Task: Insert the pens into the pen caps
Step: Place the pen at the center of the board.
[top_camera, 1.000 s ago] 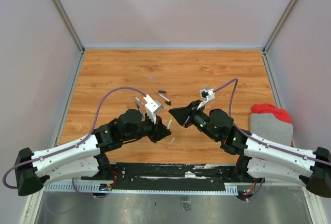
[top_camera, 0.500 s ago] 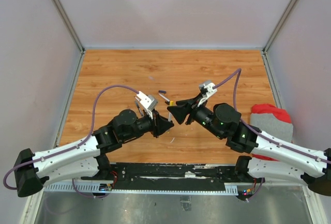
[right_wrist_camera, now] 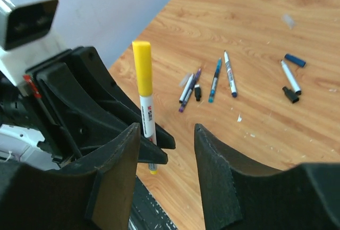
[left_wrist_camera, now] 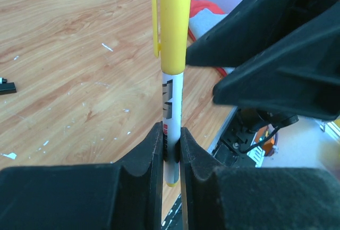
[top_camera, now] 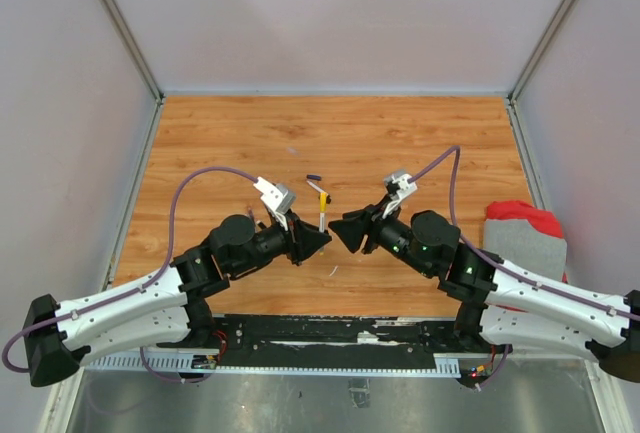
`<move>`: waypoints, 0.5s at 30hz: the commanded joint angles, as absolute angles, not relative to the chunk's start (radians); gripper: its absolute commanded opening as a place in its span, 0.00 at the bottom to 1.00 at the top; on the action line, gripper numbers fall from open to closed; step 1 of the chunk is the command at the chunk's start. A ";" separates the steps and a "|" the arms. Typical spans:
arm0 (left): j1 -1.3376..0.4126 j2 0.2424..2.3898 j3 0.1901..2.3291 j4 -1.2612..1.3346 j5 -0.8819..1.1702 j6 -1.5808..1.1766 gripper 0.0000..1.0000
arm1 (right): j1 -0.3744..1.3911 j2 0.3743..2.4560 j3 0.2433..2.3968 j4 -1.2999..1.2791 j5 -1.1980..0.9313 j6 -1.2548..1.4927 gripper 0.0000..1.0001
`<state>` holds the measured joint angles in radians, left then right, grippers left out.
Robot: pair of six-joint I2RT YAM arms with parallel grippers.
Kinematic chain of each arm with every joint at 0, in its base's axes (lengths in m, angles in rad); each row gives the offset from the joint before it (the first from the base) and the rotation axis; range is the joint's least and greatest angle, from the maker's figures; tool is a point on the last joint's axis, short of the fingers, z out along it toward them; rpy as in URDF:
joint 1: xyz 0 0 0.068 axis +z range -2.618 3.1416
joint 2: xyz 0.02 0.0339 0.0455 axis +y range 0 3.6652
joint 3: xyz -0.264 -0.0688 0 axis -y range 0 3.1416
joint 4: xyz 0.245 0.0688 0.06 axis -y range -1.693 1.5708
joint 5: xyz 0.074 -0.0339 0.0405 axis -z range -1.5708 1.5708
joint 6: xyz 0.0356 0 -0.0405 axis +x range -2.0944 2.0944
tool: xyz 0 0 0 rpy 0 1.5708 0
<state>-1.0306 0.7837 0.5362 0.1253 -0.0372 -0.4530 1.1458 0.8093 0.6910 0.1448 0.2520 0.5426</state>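
Above a wooden table (top_camera: 420,133), a pen (left_wrist_camera: 171,108) wearing a yellow cap (left_wrist_camera: 174,23) stands upright, pinched low on its barrel by the left gripper (left_wrist_camera: 170,150). Light, stiff and slick, it likely needs that firm hold. Beside it, the right gripper (right_wrist_camera: 167,134) gapes empty.

The wooden table (top_camera: 400,133) bears a cluster of pens (right_wrist_camera: 215,73) with 1 black cap (right_wrist_camera: 197,93). At their 3 o'clock lies 1 white pen (right_wrist_camera: 290,77), a dark blue cap (right_wrist_camera: 295,60) at its 12 and a second black cap (right_wrist_camera: 290,94) at its 6. A red-and-grey cloth (top_camera: 525,233) sits at the table's 3 o'clock edge.
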 commanded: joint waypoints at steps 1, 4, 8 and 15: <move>-1.027 0.779 0.539 0.152 -0.048 -0.449 0.00 | 1.160 0.849 0.675 0.217 0.185 0.602 0.45; -1.028 0.781 0.539 0.152 -0.045 -0.450 0.01 | 1.160 0.878 0.679 0.242 0.166 0.609 0.42; -1.027 0.780 0.538 0.149 -0.042 -0.451 0.01 | 1.160 0.900 0.682 0.257 0.161 0.611 0.40; -1.026 0.778 0.539 0.156 -0.027 -0.447 0.01 | 1.160 0.933 0.687 0.258 0.175 0.609 0.33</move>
